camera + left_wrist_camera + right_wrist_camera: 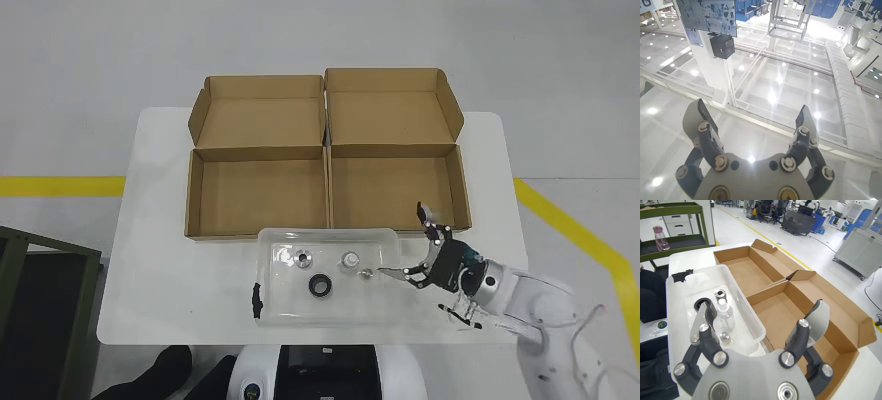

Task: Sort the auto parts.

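A clear plastic bin (270, 310) at the table's front holds a steel cylinder (300, 260), a black ring (320, 286), a small clear bottle (350, 260) and a little metal knob (367, 271). My right gripper (405, 243) is open at the bin's right end, one finger over the bin near the knob, the other over the right box's front corner. In the right wrist view the open gripper (762, 311) spans the bin rim (755, 321), with ring (701, 303), cylinder (720, 294), bottle (726, 315) and knob (725, 337) beyond. My left gripper (753, 113) is open, empty, pointing at the ceiling.
Two empty open cardboard boxes, left (258, 195) and right (392, 190), stand side by side behind the bin, lids folded back. Black tape (255, 300) marks the bin's left end. A green cart (40, 290) stands off the white table (150, 200) to the left.
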`<state>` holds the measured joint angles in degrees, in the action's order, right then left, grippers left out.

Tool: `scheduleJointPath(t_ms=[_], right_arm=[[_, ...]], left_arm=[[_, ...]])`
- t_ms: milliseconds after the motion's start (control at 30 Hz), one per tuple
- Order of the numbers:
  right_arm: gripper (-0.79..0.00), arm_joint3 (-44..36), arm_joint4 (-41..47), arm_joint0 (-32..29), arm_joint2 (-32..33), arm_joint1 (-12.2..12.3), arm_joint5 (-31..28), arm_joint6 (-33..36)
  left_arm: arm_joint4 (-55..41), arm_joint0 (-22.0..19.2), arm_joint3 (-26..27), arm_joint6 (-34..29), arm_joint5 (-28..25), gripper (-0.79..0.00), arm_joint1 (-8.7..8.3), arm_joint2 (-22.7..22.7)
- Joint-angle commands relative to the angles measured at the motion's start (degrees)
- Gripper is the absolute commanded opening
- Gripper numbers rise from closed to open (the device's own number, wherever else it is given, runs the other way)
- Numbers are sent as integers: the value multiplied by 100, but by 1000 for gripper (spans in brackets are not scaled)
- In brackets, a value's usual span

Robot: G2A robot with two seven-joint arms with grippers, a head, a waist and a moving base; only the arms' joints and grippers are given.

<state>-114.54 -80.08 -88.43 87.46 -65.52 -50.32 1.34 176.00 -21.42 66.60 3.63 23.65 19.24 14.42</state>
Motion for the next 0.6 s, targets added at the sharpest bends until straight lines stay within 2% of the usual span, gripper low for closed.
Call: scheduleJointPath(t_ms=[0, 200, 433, 567], right_arm=[[0, -24, 2, 72, -209, -3, 19, 266], [0, 50, 132, 317, -724, 4, -212, 939], [0, 241, 298, 504, -1104, 30, -542, 1329], [0, 298, 157, 610, -1255, 44, -502, 1528]], left_arm=[[0, 0, 0, 0, 0, 0, 0, 0], [0, 0, 0, 0, 0, 0, 0, 0], [0, 0, 0, 0, 0, 0, 0, 0], [0, 0, 0, 0, 0, 0, 0, 0]])
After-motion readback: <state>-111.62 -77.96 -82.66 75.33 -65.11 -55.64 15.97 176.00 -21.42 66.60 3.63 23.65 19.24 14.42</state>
